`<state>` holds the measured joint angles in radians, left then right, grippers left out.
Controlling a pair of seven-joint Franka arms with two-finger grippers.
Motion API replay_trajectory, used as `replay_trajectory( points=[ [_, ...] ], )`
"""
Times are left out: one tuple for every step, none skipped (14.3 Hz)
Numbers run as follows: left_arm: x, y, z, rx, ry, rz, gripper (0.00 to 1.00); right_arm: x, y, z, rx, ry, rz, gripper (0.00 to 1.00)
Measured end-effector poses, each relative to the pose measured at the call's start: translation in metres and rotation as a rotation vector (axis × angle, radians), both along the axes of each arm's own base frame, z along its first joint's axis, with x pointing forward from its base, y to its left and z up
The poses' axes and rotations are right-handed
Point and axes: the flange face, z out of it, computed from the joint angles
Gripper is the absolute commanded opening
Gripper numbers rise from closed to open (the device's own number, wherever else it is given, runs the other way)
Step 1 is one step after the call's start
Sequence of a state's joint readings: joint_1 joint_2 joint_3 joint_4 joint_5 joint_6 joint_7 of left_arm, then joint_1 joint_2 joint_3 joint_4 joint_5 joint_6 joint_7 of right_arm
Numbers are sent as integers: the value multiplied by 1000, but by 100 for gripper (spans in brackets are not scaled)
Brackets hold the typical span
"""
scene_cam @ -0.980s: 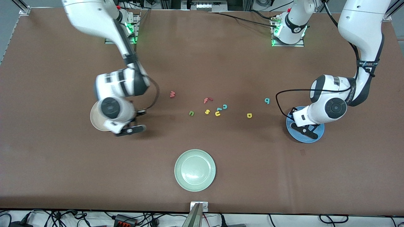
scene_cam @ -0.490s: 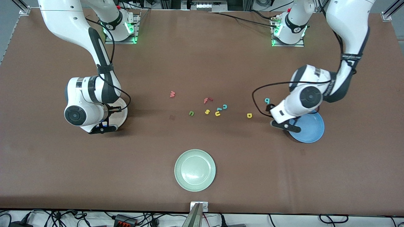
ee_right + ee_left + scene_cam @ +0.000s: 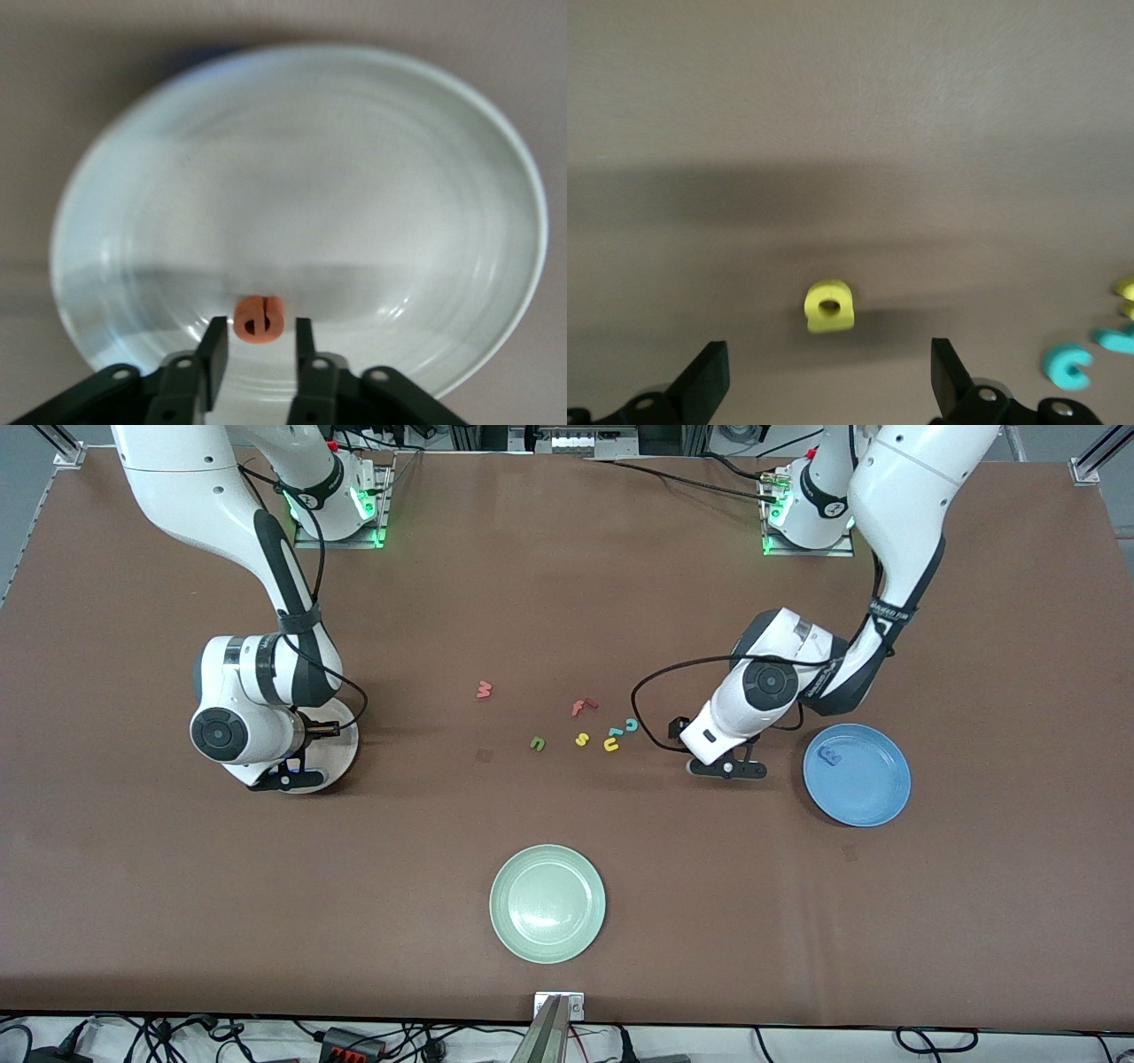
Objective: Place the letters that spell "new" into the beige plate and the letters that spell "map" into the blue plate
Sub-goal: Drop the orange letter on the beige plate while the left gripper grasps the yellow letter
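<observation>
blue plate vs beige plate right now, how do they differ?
The blue plate lies uncovered, with a blue m lying in it; the beige plate sits mostly hidden under the right gripper, with an orange e lying in it. Blue plate: left arm's end; beige plate: right arm's. Both are round and shallow.

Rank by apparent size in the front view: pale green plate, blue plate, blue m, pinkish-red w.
1. pale green plate
2. blue plate, slightly smaller; it lies farther from the camera, so the plates may match
3. blue m and pinkish-red w: both tiny, too alike to rank
</observation>
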<state>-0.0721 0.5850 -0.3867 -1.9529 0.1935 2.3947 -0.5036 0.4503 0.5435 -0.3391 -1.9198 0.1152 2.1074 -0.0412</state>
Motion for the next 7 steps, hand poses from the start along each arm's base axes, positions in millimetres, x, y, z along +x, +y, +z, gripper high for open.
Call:
replay_trajectory(
  points=[
    [-1,1,-11,11,-7,-22,74,8,9,17,5,-24,-7,100],
    [-1,2,-18,17,-9,-35,65,17,25,38,13,-53,-6,100],
    [-1,3,-21,20,-11,-41,58,25,48,60,26,-89,11,100],
    [-1,3,-21,21,-14,-45,50,29,77,77,47,-122,20,100],
    [0,2,-18,22,-20,-47,45,28,109,89,75,-147,11,100],
    [1,2,-16,20,-24,-47,35,25,141,95,100,-159,-11,97],
    [2,1,-16,20,-26,-48,20,19,169,94,110,-163,-38,90]
  ],
)
